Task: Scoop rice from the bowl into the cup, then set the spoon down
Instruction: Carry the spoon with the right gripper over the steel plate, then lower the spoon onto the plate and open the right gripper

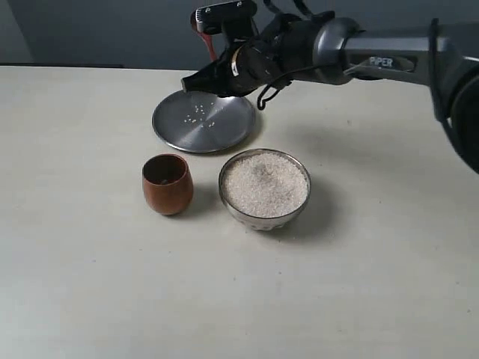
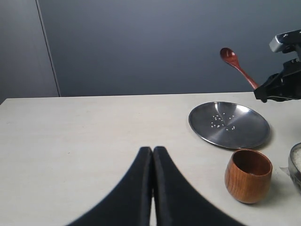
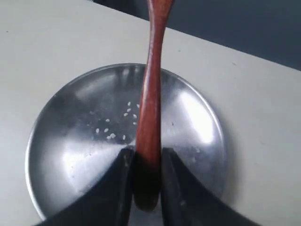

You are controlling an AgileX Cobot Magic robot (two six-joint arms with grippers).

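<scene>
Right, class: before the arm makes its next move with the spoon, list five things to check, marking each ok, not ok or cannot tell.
1. Spoon clamped by its handle in the right gripper: ok.
2. Bowl upright, full of rice: ok.
3. Cup upright, apart from the bowl: ok.
4. Rice level in the cup: cannot tell, its inside is dark.
5. Plate free of stray grains: not ok, a few lie on it.
6. Left gripper shut, away from the dishes: ok.

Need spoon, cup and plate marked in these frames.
spoon (image 2: 241, 70), left wrist view, middle of the handle.
cup (image 1: 168, 191), exterior view, outer wall.
plate (image 1: 224, 133), exterior view, bare surface near the rim.
</scene>
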